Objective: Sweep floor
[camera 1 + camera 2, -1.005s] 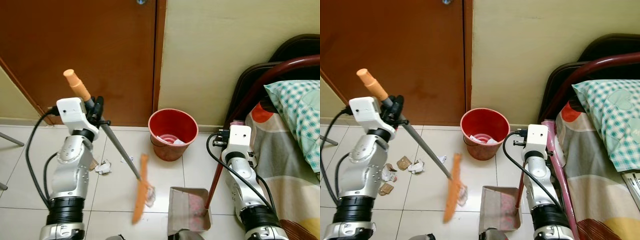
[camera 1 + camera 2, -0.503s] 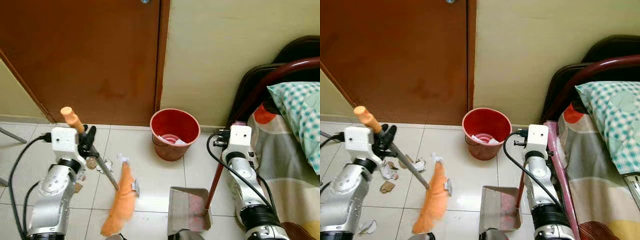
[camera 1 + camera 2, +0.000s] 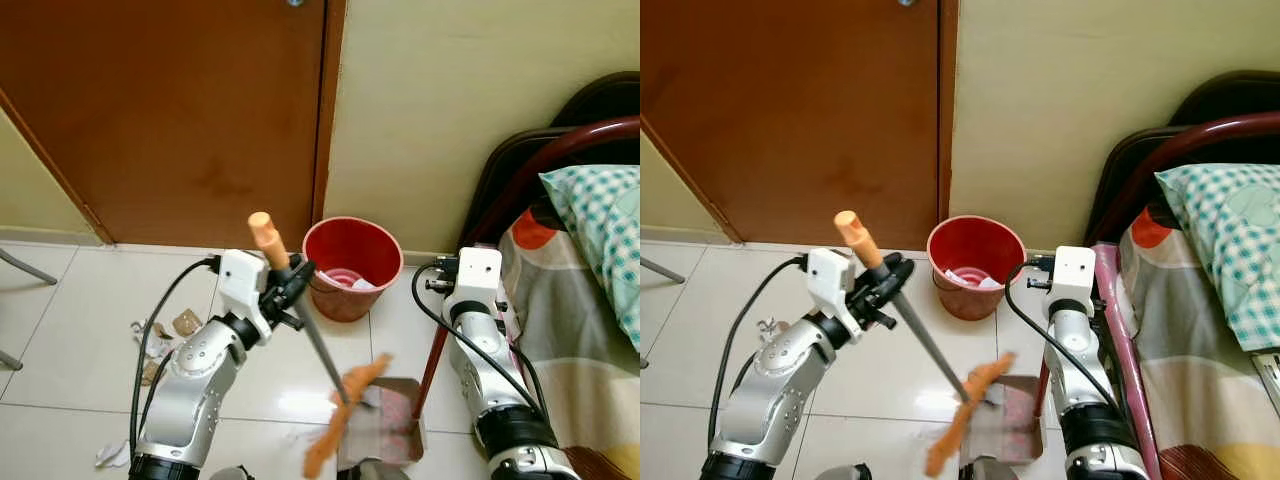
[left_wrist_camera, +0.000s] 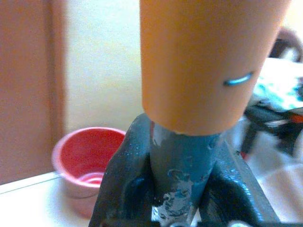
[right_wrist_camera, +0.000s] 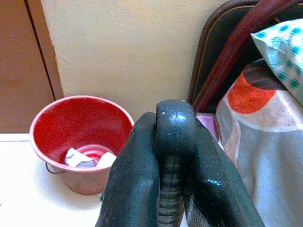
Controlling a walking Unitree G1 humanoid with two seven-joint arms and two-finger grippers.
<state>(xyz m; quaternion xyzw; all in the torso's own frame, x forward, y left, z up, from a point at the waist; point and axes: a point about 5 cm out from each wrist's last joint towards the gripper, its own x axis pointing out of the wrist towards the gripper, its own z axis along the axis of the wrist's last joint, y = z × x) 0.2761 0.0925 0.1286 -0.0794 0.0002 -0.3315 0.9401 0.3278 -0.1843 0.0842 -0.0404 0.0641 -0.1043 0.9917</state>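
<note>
The left pincer (image 3: 290, 285) is clamped tight around the grey shaft of a broom (image 3: 318, 352), whose orange bristles (image 3: 345, 415) meet the front lip of a dustpan (image 3: 385, 432) on the tiled floor (image 3: 90, 330). The right pincer (image 5: 173, 156) is closed around the dustpan's dark upright handle (image 3: 432, 362). A red bucket (image 3: 352, 265) stands by the wall, near a brown door (image 3: 160, 110). Paper scraps (image 3: 160, 335) lie beside the left arm; a bed (image 3: 590, 280) sits to the right.

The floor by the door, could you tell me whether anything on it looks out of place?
Yes: torn paper and cardboard scraps lie scattered on the tiles left of the left arm, well short of the dustpan, where the broom head now rests. One scrap sits nearer the camera.
</note>
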